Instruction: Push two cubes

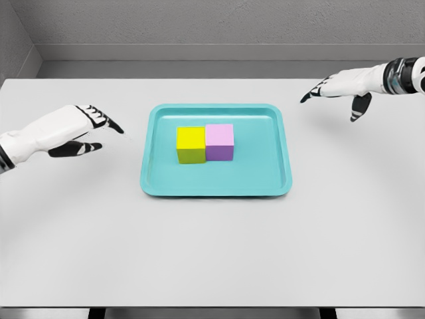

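**Inspector:** Reporting from the head view, what do you have on the desk (212, 252)?

**Operator:** I see a teal tray (216, 186) lying flat near the middle of the white desk. Inside it stand two cubes: a yellow cube (190, 144) on the left and a purple cube (220, 141) on the right, side faces touching, both upright, set toward the tray's centre and apart from its rim.

**Inspector:** Left hand?

**Operator:** My left hand (66, 129) sits to the left of the tray, outside its rim and near it. Its fingers (106, 119) are released, spread loosely and pointing toward the tray, grasping nothing.

**Inspector:** Right hand?

**Operator:** My right hand (345, 85) is beyond the tray's far right corner, well apart from both cubes. Its fingers (312, 92) are likewise released, extended and angled down, grasping nothing. Neither hand touches tray or cubes.
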Robot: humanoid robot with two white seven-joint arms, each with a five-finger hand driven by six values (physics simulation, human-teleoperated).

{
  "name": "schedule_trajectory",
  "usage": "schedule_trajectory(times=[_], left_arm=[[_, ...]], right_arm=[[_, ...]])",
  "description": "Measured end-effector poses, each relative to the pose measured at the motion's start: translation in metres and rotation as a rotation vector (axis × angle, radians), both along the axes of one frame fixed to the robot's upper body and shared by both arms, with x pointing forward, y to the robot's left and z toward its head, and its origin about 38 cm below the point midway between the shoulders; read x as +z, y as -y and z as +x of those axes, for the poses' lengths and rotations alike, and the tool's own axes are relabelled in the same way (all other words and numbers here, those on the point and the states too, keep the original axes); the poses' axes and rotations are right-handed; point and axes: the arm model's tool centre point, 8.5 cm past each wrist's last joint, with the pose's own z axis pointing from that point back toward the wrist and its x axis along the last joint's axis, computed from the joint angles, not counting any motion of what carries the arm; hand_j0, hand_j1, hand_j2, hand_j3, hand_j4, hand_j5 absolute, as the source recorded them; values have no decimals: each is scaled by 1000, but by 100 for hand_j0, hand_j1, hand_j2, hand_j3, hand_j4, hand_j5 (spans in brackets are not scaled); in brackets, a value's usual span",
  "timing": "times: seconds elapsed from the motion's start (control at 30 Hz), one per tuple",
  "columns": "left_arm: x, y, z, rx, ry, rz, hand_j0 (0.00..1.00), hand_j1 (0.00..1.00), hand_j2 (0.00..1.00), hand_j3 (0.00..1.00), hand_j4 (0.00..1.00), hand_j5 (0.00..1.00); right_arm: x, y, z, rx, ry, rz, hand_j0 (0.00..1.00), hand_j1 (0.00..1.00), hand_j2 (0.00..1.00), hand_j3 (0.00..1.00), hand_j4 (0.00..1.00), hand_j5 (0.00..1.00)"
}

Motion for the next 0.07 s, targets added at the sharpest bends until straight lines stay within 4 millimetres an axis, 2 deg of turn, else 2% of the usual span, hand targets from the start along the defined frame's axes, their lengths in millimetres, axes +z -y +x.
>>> schedule_trajectory(times=[0.07], left_arm=[[-5, -10, 1, 27, -17, 8, 100, 100, 100, 100, 100, 100]], right_arm=[[-1, 0, 0, 0, -1, -2, 100, 100, 100, 100, 100, 100]])
